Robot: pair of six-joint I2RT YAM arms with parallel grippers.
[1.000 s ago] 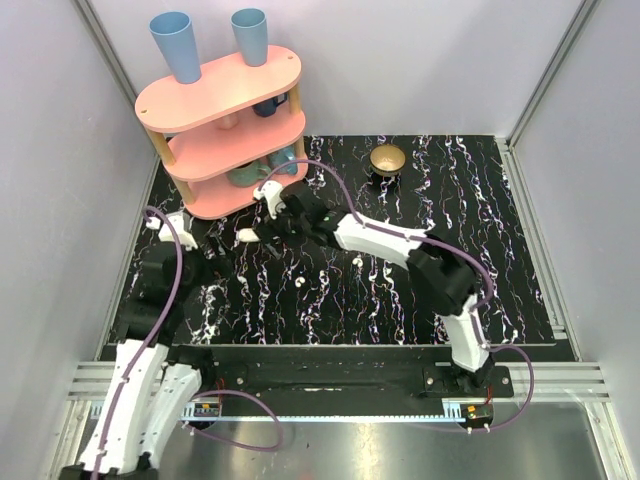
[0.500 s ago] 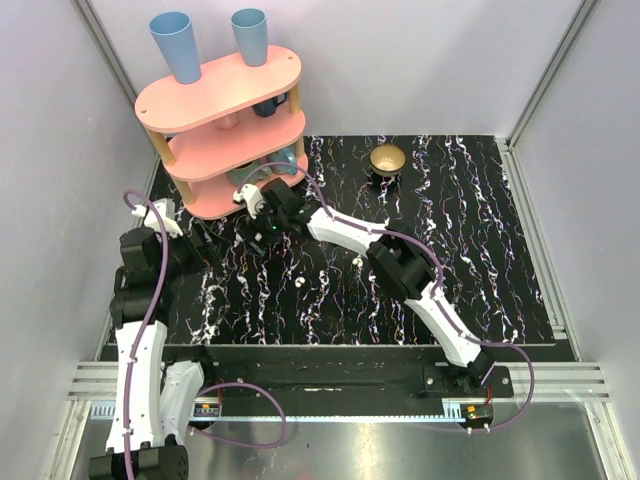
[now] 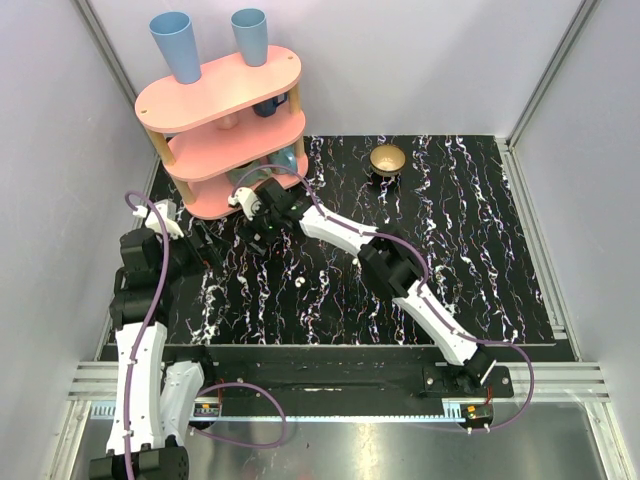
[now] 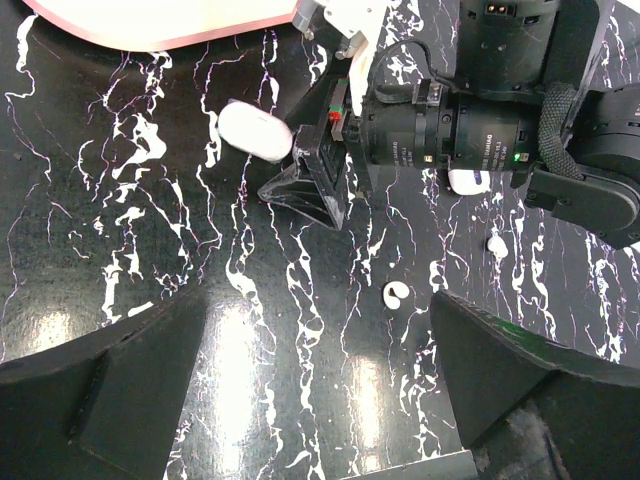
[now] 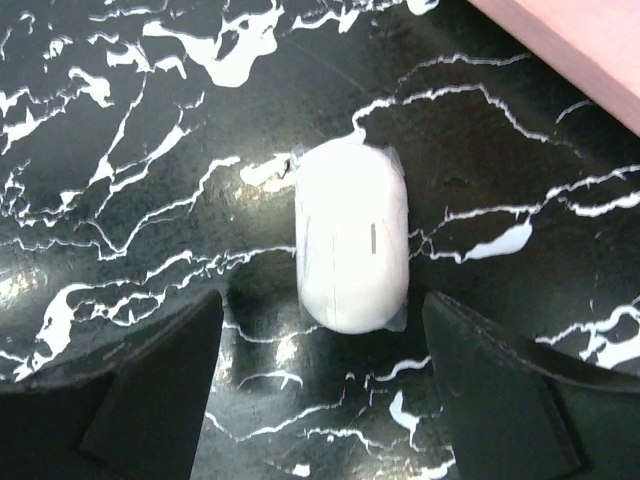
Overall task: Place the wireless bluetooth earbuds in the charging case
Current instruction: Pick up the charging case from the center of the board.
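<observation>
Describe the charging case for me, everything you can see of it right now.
The charging case is a small glossy white plastic pill, shut, with a short dark mark on its top. It lies flat on the black marbled table beside the pink shelf, between the open fingers of the right gripper, untouched.

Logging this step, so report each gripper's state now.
Left gripper: open, empty.
Right gripper: open, straddling the charging case, not gripping it.
</observation>
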